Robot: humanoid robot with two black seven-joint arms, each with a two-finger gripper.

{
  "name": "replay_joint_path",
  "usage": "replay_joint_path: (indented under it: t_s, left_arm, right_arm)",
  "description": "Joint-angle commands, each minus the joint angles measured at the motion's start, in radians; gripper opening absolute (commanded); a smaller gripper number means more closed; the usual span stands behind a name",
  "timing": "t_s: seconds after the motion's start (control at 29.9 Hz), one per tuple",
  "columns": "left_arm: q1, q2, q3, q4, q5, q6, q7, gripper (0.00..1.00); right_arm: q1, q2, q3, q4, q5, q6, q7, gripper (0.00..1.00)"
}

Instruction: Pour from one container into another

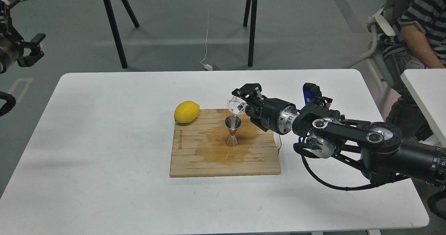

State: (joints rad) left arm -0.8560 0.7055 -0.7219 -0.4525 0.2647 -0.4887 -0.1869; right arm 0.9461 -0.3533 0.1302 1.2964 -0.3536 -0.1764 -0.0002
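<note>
Head view: glass cup clamped in right gripper, tipped over jigger standing on wet cutting board. Pour judged underway; righting, setting down left. Left gripper raised aside, fingers apart, nothing held.

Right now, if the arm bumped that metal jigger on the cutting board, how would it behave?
The jigger would probably tip easily: it stands upright on a small base with a narrow waist. Once down, its cone shape would likely make it roll in a curve. The wet-looking stain on the cutting board around it suggests it may also slide.
</note>
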Motion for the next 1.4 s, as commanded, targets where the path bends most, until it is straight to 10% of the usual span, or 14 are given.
replay_joint_path:
  t_s: [0.0,1.37]
  left_arm:
    - [0.000,0.000,0.001,0.000,-0.002,0.000,0.001,0.99]
    - [0.000,-0.003,0.001,0.000,-0.002,0.000,0.001,0.99]
  right_arm:
    - [0.005,-0.001,-0.003,0.000,-0.002,0.000,0.000,0.17]
    - [0.080,-0.010,-0.090,0.000,-0.059,0.000,0.003,0.16]
